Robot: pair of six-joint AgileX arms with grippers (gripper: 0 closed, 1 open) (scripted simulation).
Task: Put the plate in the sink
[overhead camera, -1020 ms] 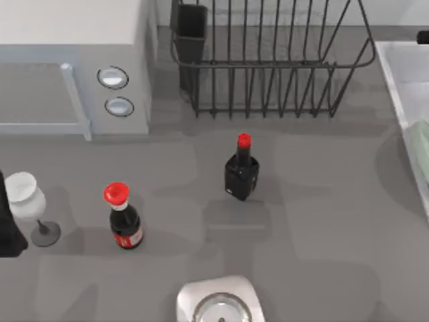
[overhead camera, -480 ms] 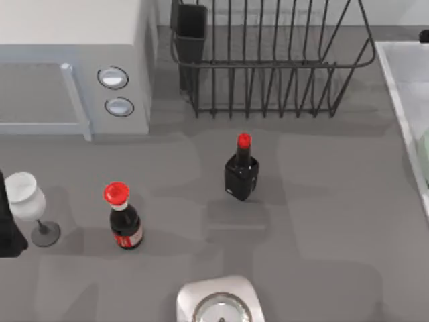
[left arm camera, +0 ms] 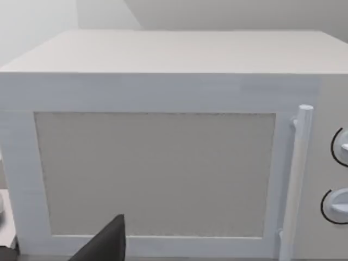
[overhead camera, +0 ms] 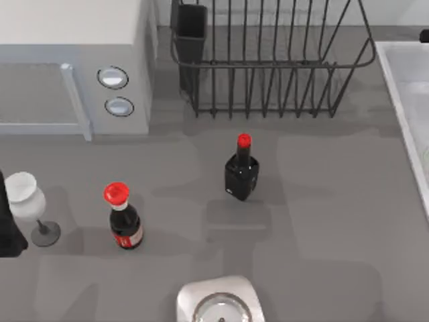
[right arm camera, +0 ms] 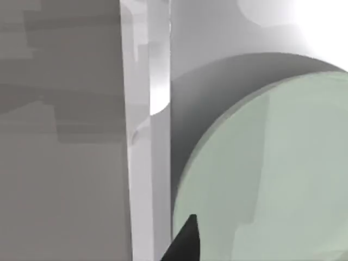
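Observation:
The pale mint-green plate (right arm camera: 272, 174) hangs close under my right wrist, over the inside of the sink (right arm camera: 217, 32), and throws a dark shadow on the basin floor. My right gripper (right arm camera: 187, 242) is shut on the plate's near edge; one dark fingertip (right arm camera: 184, 244) shows there. The sink's pale raised rim (right arm camera: 148, 136) runs just beside the plate. In the top view the sink (overhead camera: 395, 80) lies along the table's right edge. My left arm (overhead camera: 8, 231) stays parked at the table's left edge, facing the microwave (left arm camera: 163, 163).
A black wire dish rack (overhead camera: 268, 60) stands at the back. A microwave (overhead camera: 74, 67) fills the back left. A dark square bottle (overhead camera: 241, 176), a cola bottle (overhead camera: 123, 221), a wine glass (overhead camera: 30, 201) and a silvery square object (overhead camera: 220, 305) stand on the counter.
The plate's green edge at the top view's right border has slid farther right, over the sink, and has almost left that view. The left arm and the bottles have not moved.

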